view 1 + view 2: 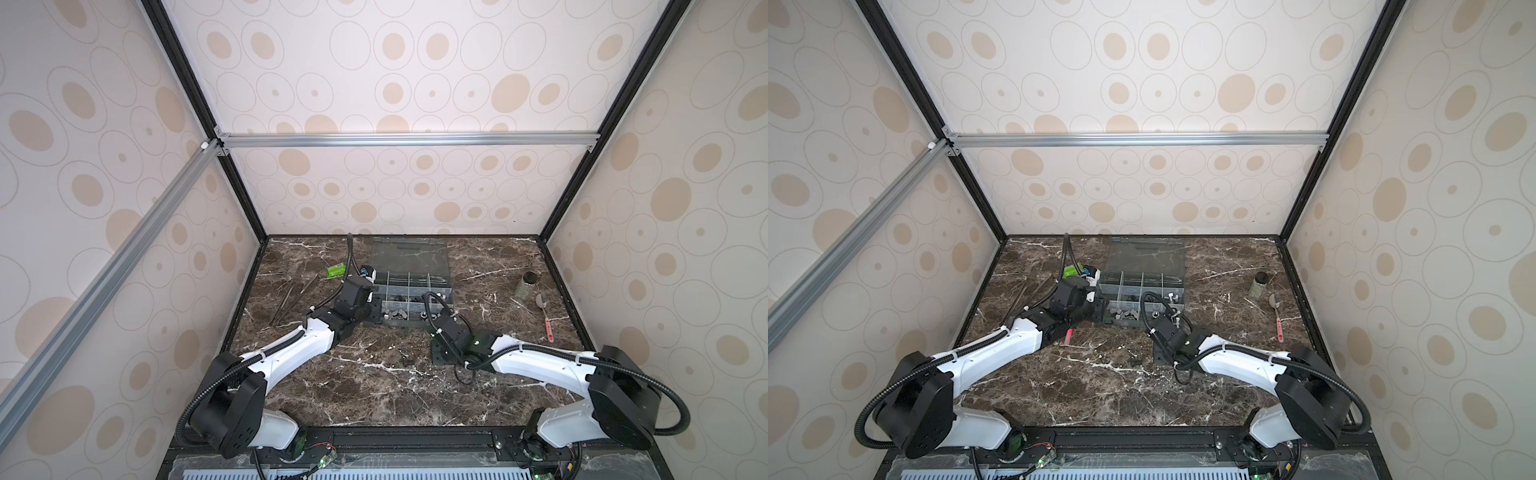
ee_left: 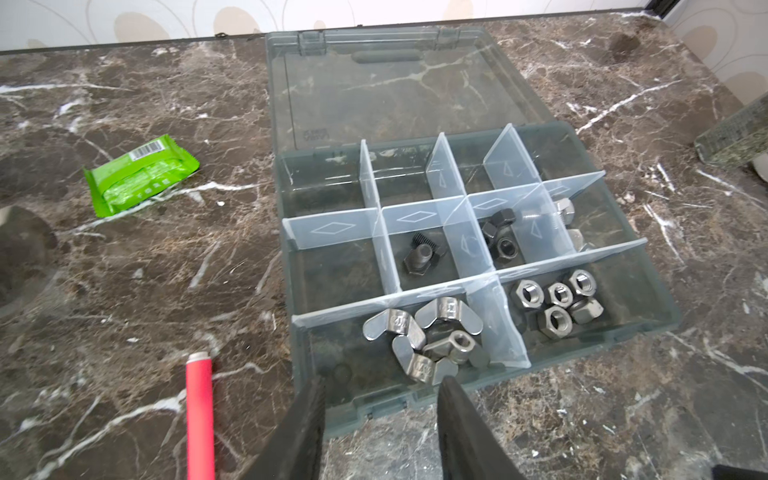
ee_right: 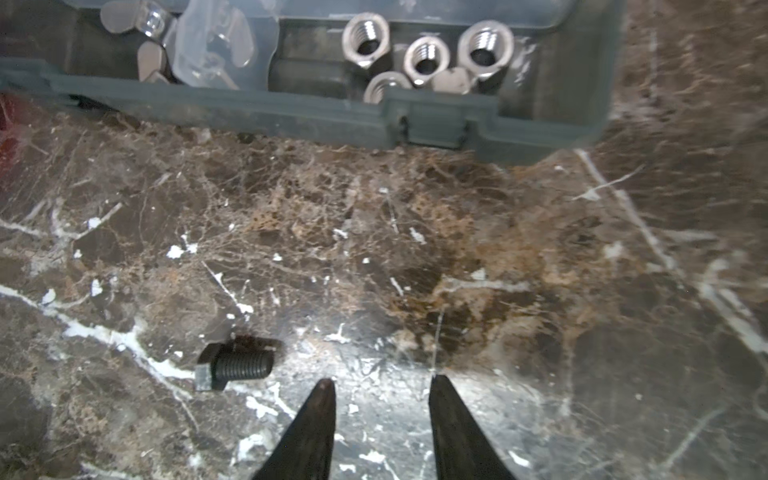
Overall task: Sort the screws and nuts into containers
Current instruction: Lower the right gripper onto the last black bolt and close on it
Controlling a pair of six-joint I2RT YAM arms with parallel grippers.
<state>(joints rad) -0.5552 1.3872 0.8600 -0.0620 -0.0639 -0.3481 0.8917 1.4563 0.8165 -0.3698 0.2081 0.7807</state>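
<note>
Screws and nuts lie mostly inside the grey organiser box [image 2: 582, 351], which stands open at the back middle of the table [image 1: 332, 395] in both top views, its lid [image 2: 395, 83] folded flat behind it. In the left wrist view the near row has 2 wide compartments: a heap of silver wing nuts [image 2: 428, 336] fills the one nearer the left arm, and 5 silver hex nuts [image 2: 557, 303] cluster in the one beside it, with a clear divider between them. In the middle row, counting from the left arm's side, black screws [image 2: 419, 257] lie in the 2nd compartment, black nuts [image 2: 500, 237] in the 3rd and silver screws [image 2: 563, 210] in the 4th. 1 black screw [image 3: 232, 368] lies loose on its side on the table in front of the box, apart from its wall. The right gripper [image 3: 380, 384] hangs low just beside that screw, jaws spread with only bare marble between them; the screw lies outside the gap, near 1 jaw tip. The left gripper [image 2: 382, 382] hovers at the box's near wall by the wing-nut compartment, jaws spread and holding nothing. A red rod [image 2: 199, 415] lies on the table beside that gripper. A green packet [image 2: 141, 176] and long tweezers [image 1: 296, 298] lie further to the left. A black-capped jar [image 1: 525, 286] and a spoon [image 1: 540, 300] sit close together on the right.
</note>
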